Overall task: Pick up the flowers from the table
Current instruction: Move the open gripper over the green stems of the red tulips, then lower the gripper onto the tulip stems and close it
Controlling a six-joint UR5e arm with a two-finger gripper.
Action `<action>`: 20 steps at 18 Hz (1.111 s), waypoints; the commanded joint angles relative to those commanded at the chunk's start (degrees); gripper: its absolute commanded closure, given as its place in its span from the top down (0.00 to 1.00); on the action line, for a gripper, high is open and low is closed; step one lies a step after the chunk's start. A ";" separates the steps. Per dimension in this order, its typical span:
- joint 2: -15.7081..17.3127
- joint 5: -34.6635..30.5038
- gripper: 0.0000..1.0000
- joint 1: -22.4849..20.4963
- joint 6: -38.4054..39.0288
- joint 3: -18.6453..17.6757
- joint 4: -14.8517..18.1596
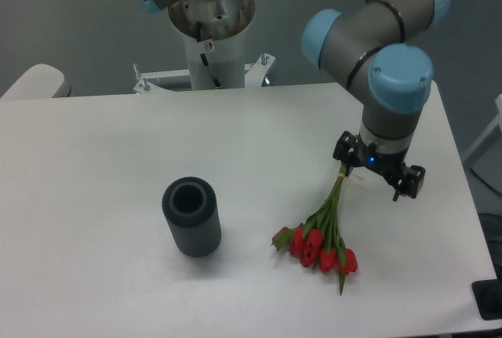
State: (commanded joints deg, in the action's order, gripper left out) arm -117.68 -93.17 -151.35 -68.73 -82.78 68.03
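The flowers (pixel 320 241), a small bunch of red tulip buds on thin green stems, lie on the white table (pixel 118 158) right of centre. Buds point toward the front edge, and the stem ends reach up to about the gripper's left finger. My gripper (pixel 376 176) hangs well above the table at the stem tips, open. Its left finger is by the stem ends and its right finger stands apart to the right. Nothing is held between them.
A dark grey ribbed cylinder (pixel 191 216) stands upright on the table to the left of the flowers. The arm's base column (pixel 212 32) rises behind the table's far edge. The table's right edge lies close to the gripper.
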 joint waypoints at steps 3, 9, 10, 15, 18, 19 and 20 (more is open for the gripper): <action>-0.27 0.35 1.00 -0.52 -0.09 -2.55 -2.28; -0.35 0.62 1.00 -1.49 -0.79 -10.46 -12.74; -0.18 0.62 1.00 -1.67 -0.62 -11.52 -13.27; 0.61 1.06 1.00 -0.88 0.17 -14.15 -13.54; 1.31 1.15 1.00 -0.97 0.09 -16.35 -15.90; 1.40 1.15 1.00 -0.97 0.26 -17.14 -16.69; 1.32 1.23 1.00 -0.79 0.26 -17.59 -17.40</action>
State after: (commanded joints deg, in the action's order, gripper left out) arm -116.37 -91.93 -152.14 -68.47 -100.37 50.63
